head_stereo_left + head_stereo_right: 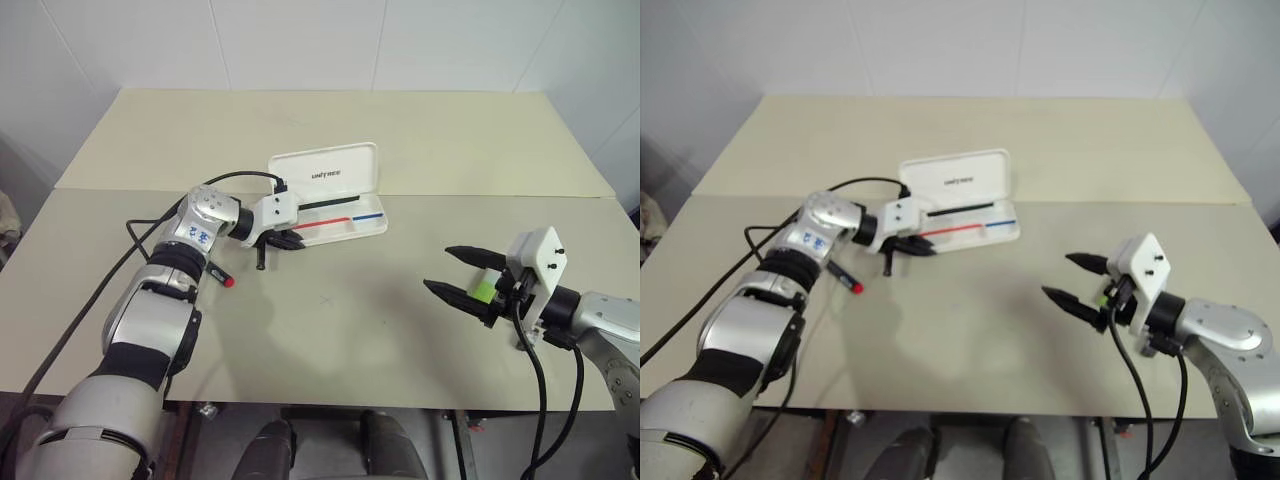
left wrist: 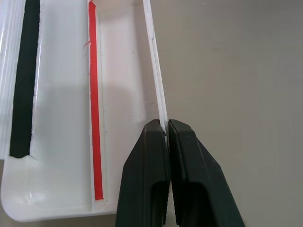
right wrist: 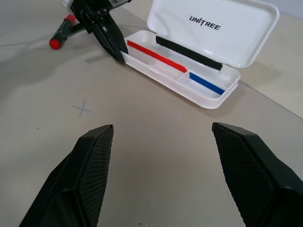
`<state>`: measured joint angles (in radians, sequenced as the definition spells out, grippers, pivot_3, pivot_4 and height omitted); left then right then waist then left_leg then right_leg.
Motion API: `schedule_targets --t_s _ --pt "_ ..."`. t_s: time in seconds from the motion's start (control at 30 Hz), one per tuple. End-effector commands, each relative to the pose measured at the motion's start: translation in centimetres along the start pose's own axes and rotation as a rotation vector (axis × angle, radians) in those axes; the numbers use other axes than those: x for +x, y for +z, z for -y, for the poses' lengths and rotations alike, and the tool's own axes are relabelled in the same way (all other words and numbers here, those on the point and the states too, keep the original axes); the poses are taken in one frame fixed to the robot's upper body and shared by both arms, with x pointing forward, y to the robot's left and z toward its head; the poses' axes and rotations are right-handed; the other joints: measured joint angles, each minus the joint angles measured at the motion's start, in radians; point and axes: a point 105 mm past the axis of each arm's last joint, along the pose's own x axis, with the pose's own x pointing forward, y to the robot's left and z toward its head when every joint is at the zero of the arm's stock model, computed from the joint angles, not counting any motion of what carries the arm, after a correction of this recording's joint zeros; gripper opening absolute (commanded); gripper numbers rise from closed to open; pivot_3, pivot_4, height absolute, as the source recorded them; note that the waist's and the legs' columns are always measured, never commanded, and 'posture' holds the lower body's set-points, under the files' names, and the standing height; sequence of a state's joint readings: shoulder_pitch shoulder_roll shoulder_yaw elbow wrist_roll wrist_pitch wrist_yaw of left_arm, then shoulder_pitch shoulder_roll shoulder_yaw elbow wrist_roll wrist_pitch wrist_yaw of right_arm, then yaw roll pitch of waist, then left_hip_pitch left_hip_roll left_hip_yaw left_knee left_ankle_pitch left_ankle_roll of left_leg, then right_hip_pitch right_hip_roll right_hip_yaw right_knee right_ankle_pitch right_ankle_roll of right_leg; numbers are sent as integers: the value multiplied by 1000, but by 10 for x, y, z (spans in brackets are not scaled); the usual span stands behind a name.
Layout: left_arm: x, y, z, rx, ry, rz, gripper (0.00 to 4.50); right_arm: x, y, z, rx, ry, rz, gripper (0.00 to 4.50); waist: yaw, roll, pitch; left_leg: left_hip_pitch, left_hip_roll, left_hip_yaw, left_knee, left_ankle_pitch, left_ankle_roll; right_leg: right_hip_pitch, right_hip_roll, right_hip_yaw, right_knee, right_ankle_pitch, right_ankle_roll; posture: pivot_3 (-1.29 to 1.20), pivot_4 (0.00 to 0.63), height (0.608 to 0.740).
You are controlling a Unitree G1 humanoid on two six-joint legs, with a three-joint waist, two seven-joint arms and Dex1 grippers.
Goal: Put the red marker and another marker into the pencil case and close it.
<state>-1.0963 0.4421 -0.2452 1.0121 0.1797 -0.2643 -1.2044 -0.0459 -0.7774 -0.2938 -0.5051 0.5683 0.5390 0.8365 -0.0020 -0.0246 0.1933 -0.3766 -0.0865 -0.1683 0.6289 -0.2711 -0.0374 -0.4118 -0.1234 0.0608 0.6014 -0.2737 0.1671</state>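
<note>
1. We see the pencil case (image 1: pixel 330 195) lying open near the middle of the desk (image 1: pixel 400 130), its long axis running left to right and slightly tilted, the lid standing up on the far side.
2. The left claw (image 1: pixel 290 240) has its fingers pressed together at the case's near front wall, at its left end; in the left wrist view the tips seem to pinch that rim (image 2: pixel 158 94), though we cannot be sure.
3. The red marker (image 1: pixel 222 276) lies on the desk beside the left forearm, its red end toward us.
4. The right claw (image 1: pixel 462 275) hangs wide apart over the desk's right side, holding nothing.
5. A green-and-white block, like an eraser, peeks out behind the right claw; its direction is unclear.
</note>
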Motion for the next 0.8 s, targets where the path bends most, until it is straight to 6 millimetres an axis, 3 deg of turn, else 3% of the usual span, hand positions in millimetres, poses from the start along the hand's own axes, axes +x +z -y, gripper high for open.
schedule_targets --t_s 0.03,0.53,0.67,0.8 --pt "-10 18 6 104 -8 53 23 -9 12 4 -47 -3 32 3528 0 0 0 0 0 0 0 0 0 0 0 0 0 0 0 0 150 740" --pt "-11 37 96 147 -56 46 23 -5 11 7 -35 23 24 3528 2 0 0 1 1 0 0 0 0 0 0 1 1 0 -1 0 150 740" --pt "-4 41 104 127 -53 53 23 -4 11 9 -35 25 20 3528 4 0 0 1 1 0 1 0 0 1 0 1 1 0 -1 0 150 740" --pt "2 30 109 144 -68 8 23 -3 10 8 -36 30 17 3528 3 0 0 1 1 0 1 0 0 1 0 1 1 1 -1 0 150 740"
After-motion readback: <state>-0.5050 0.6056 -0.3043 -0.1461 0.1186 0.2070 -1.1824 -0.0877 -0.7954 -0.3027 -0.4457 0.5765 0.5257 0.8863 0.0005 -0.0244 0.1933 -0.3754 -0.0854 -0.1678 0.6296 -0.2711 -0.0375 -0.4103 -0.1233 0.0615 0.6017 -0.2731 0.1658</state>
